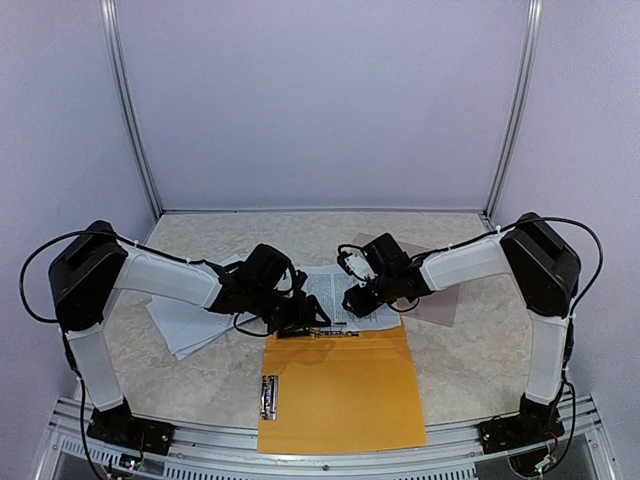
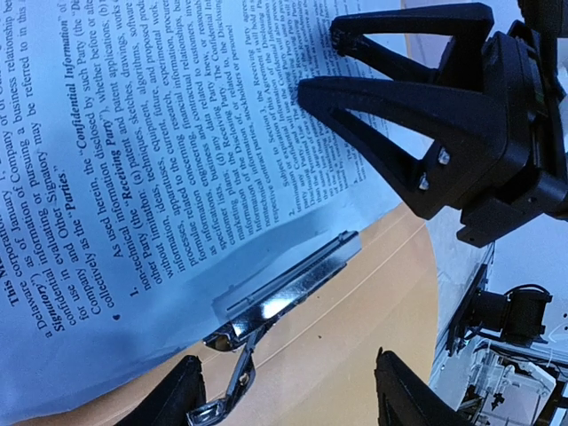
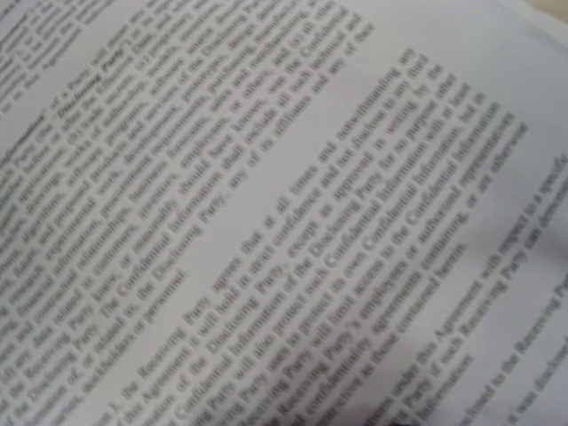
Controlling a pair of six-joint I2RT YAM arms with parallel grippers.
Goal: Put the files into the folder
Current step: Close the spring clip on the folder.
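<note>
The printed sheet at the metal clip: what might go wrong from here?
The printed sheet meets the metal clip on the orange folder; pushed further, it might buckle there instead of sliding under. The right gripper has its jaws at the sheet, so a drag could crease it. The left gripper holds open jaws around the clip's lever and might slip off it.

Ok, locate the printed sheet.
Top view: the printed sheet lies centrally at the orange folder's far edge, between the left end effector and right end effector.
</note>
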